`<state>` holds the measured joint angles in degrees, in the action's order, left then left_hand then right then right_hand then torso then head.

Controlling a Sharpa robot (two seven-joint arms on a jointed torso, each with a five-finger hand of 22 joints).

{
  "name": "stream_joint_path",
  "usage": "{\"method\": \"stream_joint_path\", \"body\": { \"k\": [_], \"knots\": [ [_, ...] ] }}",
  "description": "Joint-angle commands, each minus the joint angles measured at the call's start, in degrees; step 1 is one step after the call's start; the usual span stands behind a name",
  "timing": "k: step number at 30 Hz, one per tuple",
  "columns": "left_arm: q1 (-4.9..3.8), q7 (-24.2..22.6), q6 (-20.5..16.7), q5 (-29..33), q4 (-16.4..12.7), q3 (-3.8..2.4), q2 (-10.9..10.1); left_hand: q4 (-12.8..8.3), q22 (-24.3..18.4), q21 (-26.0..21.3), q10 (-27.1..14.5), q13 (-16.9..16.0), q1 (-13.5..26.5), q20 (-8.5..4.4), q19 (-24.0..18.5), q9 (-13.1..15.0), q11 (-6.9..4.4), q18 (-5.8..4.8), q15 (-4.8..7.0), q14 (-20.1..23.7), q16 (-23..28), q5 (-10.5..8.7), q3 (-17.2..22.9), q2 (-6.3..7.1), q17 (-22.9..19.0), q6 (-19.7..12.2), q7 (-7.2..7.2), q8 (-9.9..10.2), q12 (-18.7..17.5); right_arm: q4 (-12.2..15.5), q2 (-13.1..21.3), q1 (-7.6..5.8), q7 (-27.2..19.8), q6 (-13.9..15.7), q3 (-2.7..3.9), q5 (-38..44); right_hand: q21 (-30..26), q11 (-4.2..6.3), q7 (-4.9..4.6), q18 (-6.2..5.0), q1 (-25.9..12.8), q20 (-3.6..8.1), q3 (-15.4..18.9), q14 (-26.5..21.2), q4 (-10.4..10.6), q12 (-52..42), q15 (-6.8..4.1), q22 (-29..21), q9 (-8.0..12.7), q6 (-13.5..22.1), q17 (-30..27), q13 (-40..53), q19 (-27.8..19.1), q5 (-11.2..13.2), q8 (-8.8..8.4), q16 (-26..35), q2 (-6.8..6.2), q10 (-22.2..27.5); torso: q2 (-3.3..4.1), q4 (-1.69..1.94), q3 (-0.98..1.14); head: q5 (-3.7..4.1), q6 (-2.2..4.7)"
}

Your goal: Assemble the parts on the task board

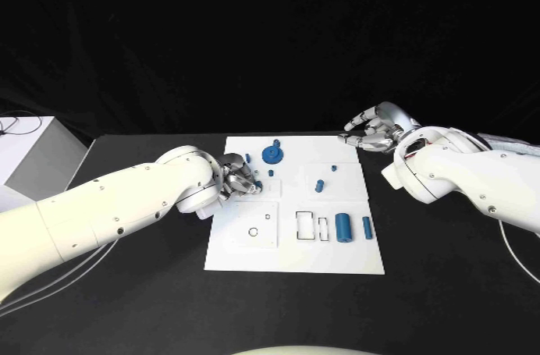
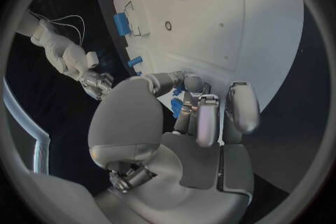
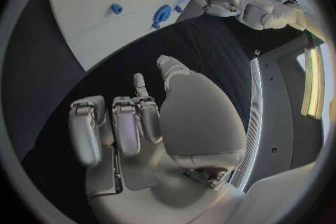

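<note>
Two hands sit at opposite edges of the white task board (image 1: 295,253) on the black table (image 1: 450,277). Left hand (image 1: 237,180) is over the board's left edge, pinching a small blue part (image 2: 178,107) between its fingertips. Right hand (image 1: 374,131) hovers over the table just off the board's far right corner, fingers curled in and holding nothing. On the board: a blue gear-shaped part (image 1: 272,154) at the far middle, a small blue peg (image 1: 320,186) near the centre, and a thick blue cylinder (image 1: 343,227) with a thinner blue bar (image 1: 368,228) just beside it on the near right.
</note>
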<state>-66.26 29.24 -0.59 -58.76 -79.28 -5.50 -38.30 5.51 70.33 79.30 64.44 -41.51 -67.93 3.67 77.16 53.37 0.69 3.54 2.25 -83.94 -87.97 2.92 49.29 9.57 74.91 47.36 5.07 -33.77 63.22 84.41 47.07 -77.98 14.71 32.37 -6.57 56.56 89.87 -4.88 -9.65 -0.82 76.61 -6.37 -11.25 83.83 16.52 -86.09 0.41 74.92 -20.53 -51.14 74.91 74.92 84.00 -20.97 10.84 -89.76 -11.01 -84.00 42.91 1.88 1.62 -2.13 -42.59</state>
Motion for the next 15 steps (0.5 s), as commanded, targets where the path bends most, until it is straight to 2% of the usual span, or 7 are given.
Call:
{"method": "stream_joint_path", "body": {
  "k": [1, 11, 15],
  "knots": [
    [0.31, 0.04, 0.54, 3.03, -0.12, 0.21, 0.02, -1.76, -0.11, -0.41, -0.37, 0.17, 0.12, -0.17, -0.44, 0.19, 0.17, 1.15, 0.25, -4.3, 0.3, 0.2, 2.28, -0.81, 10.94, -0.43, 0.1, -0.33, -0.37, 0.03, 0.04, 0.05, 0.06, -1.08, 0.01, 0.61, 0.13, 0.01, 0.05, 0.82, -0.45, -0.04, 0.31, 6.17, -0.02, 0.15, 0.16, 15.08, 0.09, 0.45, 15.09, 10.68, 6.0, -0.33, 0.1, -0.24, 0.27, -1.31, 0.01, 0.01, 0.0, 0.09, 0.05],
    [0.31, 0.02, 1.77, 4.73, -0.29, 0.05, -0.2, -3.18, -0.18, -0.44, -0.34, 0.47, 0.97, -0.08, -0.57, 0.43, 0.33, 1.18, 0.12, -4.28, 0.3, 0.19, 3.88, -1.26, 10.91, -0.5, 0.32, -0.78, -0.54, 0.0, 0.11, 0.1, 0.25, -1.49, 0.0, 0.69, 0.13, 0.01, 0.05, 0.82, -0.43, -0.04, 0.31, 6.17, -0.03, 0.16, 0.16, 15.08, 0.09, 0.44, 15.09, 10.67, 6.0, -0.46, 0.1, -0.24, 0.27, -1.3, -0.01, 0.05, -0.02, 0.14, 0.08],
    [0.3, 0.14, 2.64, 4.73, -0.14, 0.02, -0.27, -3.82, -0.51, -0.64, -0.64, 0.95, 2.23, 0.01, -0.87, 0.59, 0.35, 1.27, 0.06, -4.19, 0.4, 0.16, 3.66, -0.36, 10.72, -0.57, 0.24, -1.06, -0.82, -0.01, 0.13, 0.11, 0.29, -1.54, -0.01, 0.71, 0.13, 0.01, 0.05, 0.82, -0.43, -0.04, 0.31, 6.17, -0.03, 0.16, 0.16, 15.08, 0.09, 0.44, 15.09, 10.67, 6.0, -0.46, 0.1, -0.24, 0.27, -1.3, -0.02, 0.07, -0.01, 0.16, 0.08]
  ]
}}
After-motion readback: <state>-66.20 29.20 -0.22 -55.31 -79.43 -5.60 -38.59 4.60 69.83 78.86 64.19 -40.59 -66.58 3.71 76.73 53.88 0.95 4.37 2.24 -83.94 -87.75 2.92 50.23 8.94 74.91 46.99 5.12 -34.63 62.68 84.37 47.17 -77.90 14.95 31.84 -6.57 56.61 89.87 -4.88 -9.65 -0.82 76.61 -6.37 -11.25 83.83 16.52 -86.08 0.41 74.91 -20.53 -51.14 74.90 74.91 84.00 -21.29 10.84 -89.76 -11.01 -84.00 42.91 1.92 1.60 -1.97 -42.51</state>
